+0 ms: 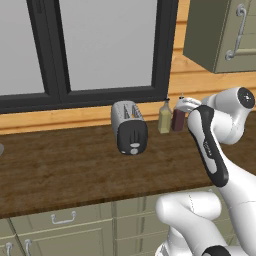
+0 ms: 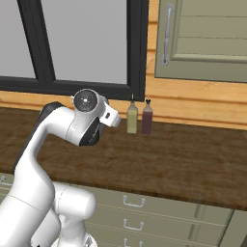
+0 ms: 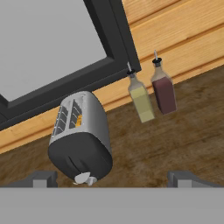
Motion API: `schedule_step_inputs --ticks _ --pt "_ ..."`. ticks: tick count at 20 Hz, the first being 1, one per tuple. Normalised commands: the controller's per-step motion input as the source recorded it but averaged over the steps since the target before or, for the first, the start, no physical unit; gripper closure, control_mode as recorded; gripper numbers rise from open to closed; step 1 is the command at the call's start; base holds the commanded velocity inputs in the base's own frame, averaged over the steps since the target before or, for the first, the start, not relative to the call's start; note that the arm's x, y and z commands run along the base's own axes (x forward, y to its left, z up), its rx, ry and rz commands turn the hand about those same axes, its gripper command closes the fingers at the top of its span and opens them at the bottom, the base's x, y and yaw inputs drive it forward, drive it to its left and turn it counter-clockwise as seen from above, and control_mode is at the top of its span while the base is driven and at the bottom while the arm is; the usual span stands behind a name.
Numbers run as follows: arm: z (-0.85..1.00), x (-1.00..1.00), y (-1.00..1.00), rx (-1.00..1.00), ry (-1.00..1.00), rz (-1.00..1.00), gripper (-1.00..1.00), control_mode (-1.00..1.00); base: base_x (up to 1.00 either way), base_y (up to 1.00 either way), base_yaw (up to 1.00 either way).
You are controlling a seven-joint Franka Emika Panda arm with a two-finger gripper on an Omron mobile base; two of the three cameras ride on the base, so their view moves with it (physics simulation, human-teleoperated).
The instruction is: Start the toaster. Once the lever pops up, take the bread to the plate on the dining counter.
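The toaster [image 1: 129,127] is being viewed left of the olive bottle [image 1: 164,118], bread [image 3: 79,120] showing in one slot; the gripper [image 3: 113,178] is being held released.

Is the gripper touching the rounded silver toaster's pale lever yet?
Apart. The hand view shows the gripper with wide-spread fingertips low at the frame edges; the silver toaster and its lever sit beyond them, with wooden worktop visible between.

The arm [image 1: 215,150] is glossy white, built of thick rounded segments. Black bands mark its joints. A round dark cap with a grey centre closes the wrist [image 2: 87,100].
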Motion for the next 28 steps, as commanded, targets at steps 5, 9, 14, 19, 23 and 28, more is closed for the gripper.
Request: schedule_step_inputs --ticks 5,9,14,19,23,28 --pt "0.00 0.00 0.00 0.00 0.00 0.00 -1.00 -1.00 0.00 0.00 0.00" --pt "0.00 0.00 0.00 0.00 0.00 0.00 -1.00 -1.00 0.00 0.00 0.00" --pt "0.00 0.00 0.00 0.00 0.00 0.00 -1.00 -1.00 0.00 0.00 0.00" --pt "0.00 0.00 0.00 0.00 0.00 0.00 -1.00 -1.00 0.00 0.00 0.00" --pt "0.00 0.00 0.00 0.00 0.00 0.00 -1.00 -1.00 0.00 0.00 0.00" --pt "0.00 0.00 0.00 0.00 0.00 0.00 -1.00 -1.00 0.00 0.00 0.00"
